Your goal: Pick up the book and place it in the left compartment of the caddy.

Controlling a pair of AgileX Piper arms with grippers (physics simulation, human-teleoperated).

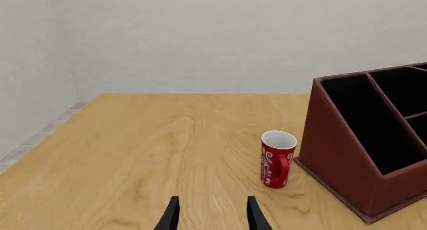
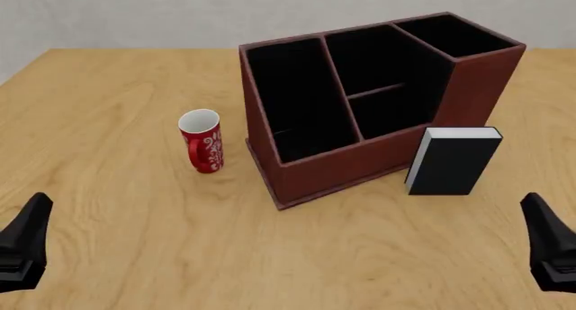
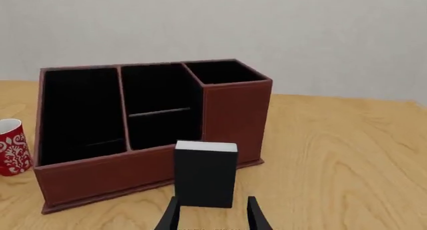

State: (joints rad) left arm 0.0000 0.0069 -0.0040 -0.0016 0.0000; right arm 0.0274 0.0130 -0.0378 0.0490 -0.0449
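The black book with white page edges stands upright on the table, just in front of the caddy's right part; it also shows in the right wrist view. The red-brown caddy stands mid-table; its left compartment is a long black slot, empty. The caddy shows in the left wrist view and the right wrist view. My left gripper is at the near left, open and empty. My right gripper is at the near right, open, with the book just beyond its fingertips.
A red mug with white pattern stands left of the caddy, also in the left wrist view and at the edge of the right wrist view. The wooden table ends at a grey wall behind.
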